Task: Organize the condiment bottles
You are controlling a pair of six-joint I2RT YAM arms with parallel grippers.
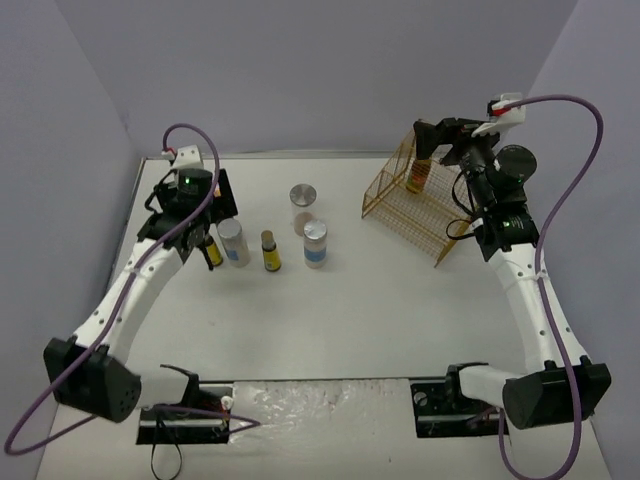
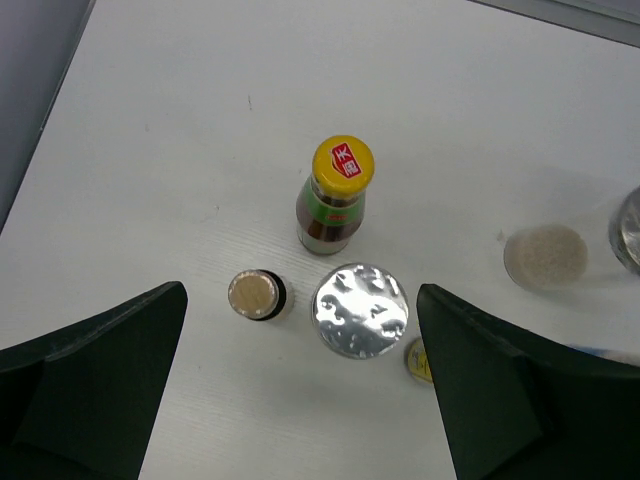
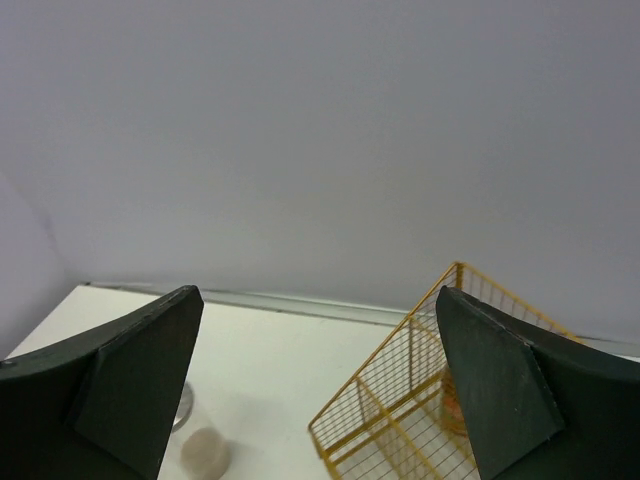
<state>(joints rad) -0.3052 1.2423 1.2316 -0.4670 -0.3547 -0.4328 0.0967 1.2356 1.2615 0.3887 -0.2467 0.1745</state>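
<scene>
Jaws wide apart, left end effector hangs over yellow-capped bottle, probably light, rigid, slick glass, best gripped mid-body; right end effector gapes empty too.

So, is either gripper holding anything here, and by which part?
Nothing is held: the left gripper is open above the bottles, the right gripper open near the basket.

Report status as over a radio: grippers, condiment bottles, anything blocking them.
Left gripper open, empty, over dark-brown yellow-capped bottle and silver-lidded pale bottle. Right gripper open, empty, near gold wire basket. One brown bottle in basket. No obstruction seen.
</scene>
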